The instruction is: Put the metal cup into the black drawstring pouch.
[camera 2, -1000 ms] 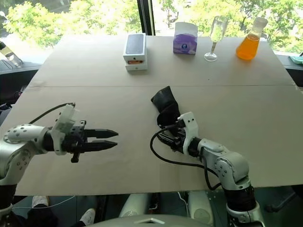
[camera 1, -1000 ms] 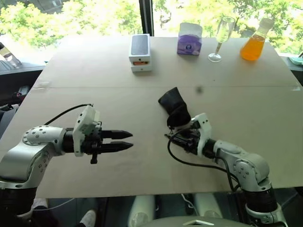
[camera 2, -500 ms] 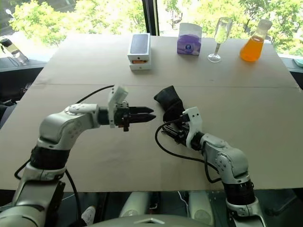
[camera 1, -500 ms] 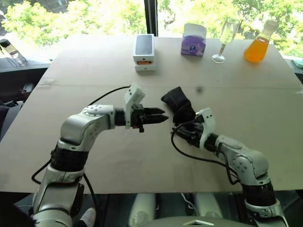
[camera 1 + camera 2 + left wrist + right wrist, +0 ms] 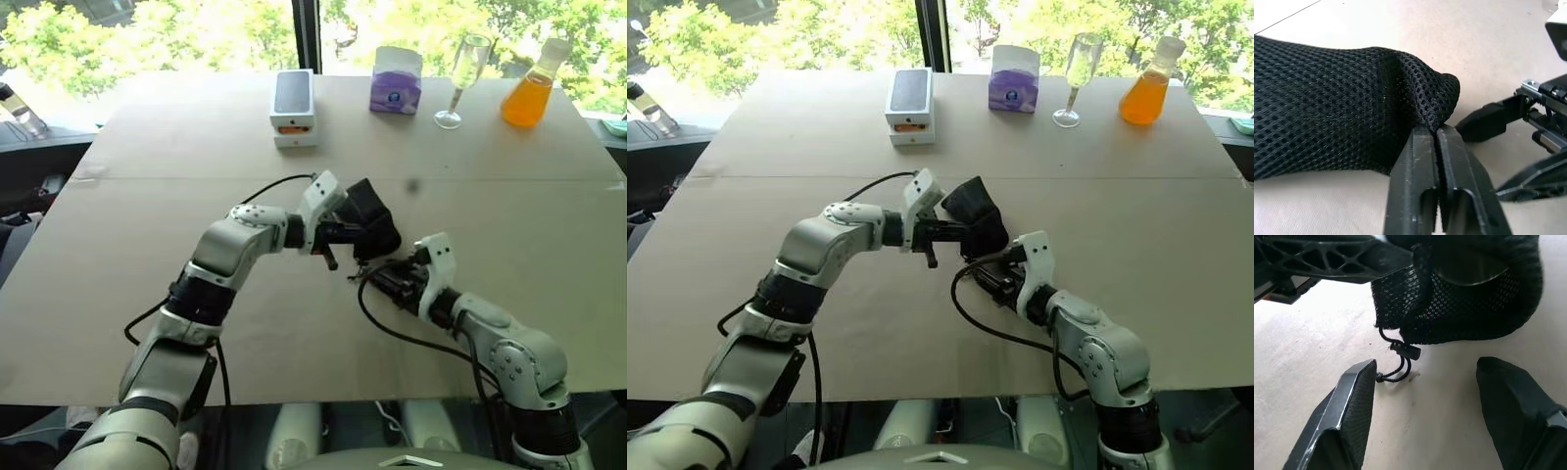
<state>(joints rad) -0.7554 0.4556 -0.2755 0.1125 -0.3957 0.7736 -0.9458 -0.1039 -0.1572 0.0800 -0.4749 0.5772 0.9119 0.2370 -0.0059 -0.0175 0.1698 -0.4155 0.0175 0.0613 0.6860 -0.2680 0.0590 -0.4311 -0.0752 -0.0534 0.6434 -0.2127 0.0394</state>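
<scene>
Wide tan desk (image 5: 147, 294) carries soft black mesh drawstring pouch (image 5: 370, 220) mid-desk, w/ shiny metal cup (image 5: 1469, 271) seemingly inside. Left tool (image 5: 1436, 139) pinches pouch rim; right tool (image 5: 1425, 391) gapes empty. Step: finishing; next prob. tighten cord (image 5: 1396, 369).

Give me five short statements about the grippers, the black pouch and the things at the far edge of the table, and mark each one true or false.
1. The left gripper is shut on the soft black mesh drawstring pouch. True.
2. The right gripper is shut. False: it is open.
3. The pouch's thin black cord lies on the table. True.
4. The flask of orange liquid lies tipped over. False: it stands upright.
5. The clear stemmed wine glass stands beside the pouch. False: it stands at the far edge.
</scene>
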